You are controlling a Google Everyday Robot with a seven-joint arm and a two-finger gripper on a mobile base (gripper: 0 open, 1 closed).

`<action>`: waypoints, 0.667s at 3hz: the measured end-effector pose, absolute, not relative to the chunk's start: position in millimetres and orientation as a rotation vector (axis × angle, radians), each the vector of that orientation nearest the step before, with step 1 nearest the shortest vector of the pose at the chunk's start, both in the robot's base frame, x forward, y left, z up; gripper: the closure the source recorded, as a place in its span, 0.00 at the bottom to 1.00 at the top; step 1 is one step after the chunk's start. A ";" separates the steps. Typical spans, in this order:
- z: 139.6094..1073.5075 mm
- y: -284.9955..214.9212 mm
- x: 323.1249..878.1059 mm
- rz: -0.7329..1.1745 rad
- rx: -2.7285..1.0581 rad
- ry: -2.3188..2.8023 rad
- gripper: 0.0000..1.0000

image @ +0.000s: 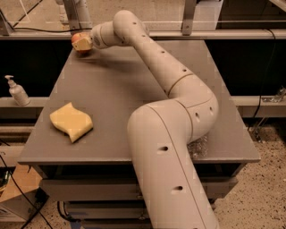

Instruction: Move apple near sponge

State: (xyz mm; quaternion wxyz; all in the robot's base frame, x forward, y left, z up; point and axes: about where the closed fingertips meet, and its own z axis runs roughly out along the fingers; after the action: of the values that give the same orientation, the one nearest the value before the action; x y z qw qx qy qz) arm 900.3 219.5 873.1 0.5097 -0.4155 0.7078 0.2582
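Observation:
The apple (78,37) is small and red-orange and sits at the far left corner of the grey table (116,94). My gripper (83,43) is at that corner with the apple between its fingers, just above the tabletop. The pale yellow sponge (71,121) with wavy edges lies flat near the table's front left, far from the apple and gripper. My arm stretches from the lower right across the table and hides part of the table's right middle.
A white pump bottle (18,91) stands on a lower ledge left of the table. A crumpled clear wrapper (199,146) lies by the arm's base near the front right. A railing with metal posts (73,13) runs behind the table.

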 end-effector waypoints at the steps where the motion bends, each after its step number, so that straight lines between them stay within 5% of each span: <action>1: 912.2 207.6 883.2 0.635 -1.032 1.634 1.00; 2: 955.1 190.2 856.8 0.606 -1.113 1.565 1.00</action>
State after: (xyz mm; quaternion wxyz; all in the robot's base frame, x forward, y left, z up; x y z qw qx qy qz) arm 856.8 190.2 955.1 0.5347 -0.4670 0.6567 0.2543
